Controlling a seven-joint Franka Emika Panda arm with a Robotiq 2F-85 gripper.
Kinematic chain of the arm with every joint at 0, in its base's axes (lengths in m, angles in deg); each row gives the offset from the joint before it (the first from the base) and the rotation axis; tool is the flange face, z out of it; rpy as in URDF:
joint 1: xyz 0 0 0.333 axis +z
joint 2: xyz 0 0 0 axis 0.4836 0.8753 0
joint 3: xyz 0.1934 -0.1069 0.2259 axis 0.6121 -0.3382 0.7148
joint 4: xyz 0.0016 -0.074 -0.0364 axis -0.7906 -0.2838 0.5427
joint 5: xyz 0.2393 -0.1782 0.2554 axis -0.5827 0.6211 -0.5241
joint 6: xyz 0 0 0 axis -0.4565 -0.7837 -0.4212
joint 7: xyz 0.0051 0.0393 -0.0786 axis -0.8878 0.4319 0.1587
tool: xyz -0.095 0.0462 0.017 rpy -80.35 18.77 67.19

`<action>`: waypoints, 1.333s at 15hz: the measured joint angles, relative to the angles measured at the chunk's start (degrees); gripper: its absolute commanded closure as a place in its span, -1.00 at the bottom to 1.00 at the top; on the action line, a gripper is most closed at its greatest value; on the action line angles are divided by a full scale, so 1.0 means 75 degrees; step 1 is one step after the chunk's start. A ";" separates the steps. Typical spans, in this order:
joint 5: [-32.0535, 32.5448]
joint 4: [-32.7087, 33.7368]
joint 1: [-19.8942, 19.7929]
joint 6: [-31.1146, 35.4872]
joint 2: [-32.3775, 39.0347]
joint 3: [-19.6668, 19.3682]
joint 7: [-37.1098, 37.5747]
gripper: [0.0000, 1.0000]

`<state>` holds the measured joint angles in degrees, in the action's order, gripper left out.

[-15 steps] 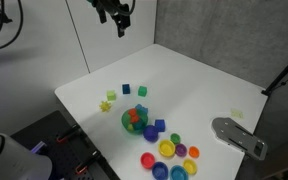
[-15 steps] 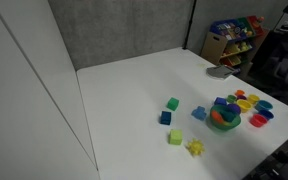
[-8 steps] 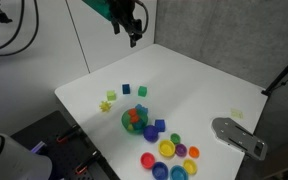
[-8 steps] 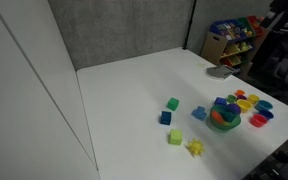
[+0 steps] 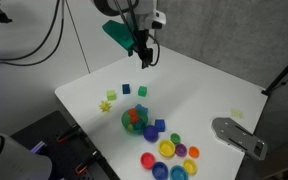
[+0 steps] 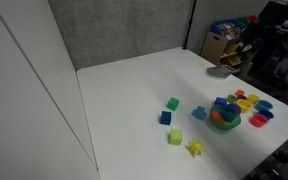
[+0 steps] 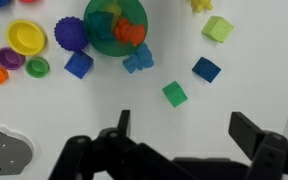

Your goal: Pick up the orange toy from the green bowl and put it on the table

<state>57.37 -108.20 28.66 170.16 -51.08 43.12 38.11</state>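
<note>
The green bowl (image 7: 97,38) sits at the top of the wrist view, with the orange toy (image 7: 130,34) inside it among other pieces. The bowl also shows in both exterior views (image 5: 125,124) (image 6: 222,123), near the front edge of the white table (image 5: 194,85). My gripper (image 7: 184,125) is open and empty. It hangs high above the table (image 7: 74,110), well clear of the bowl, and shows in an exterior view (image 5: 144,52).
Loose blocks lie beside the bowl: a green cube (image 7: 174,94), a blue cube (image 7: 206,69), a yellow-green cube (image 7: 217,28), a blue block (image 7: 79,64). A purple spiky ball (image 7: 71,33) and coloured caps (image 7: 26,38) lie close by. A grey flat object (image 5: 239,137) sits at the table corner.
The arm has swung down and over the table, toward the blocks. The gripper stays open. Nothing on the table has moved.
</note>
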 measured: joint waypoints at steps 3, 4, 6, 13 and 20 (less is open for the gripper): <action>0.0000 -0.0009 -0.0045 0.0407 0.0734 0.0031 0.0004 -1.00; 0.0000 -0.0013 -0.0067 0.0536 0.0969 0.0046 0.0005 -1.00; 0.0000 -0.0028 -0.0116 0.0765 0.1398 0.0075 0.0008 -1.00; 0.0000 -0.0011 -0.0235 0.0924 0.1986 0.0158 0.0051 -1.00; -0.0081 -0.0330 -0.0366 0.1899 0.2544 0.0382 0.0021 -1.00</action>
<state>56.76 -110.67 25.92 184.40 -32.00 45.99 38.27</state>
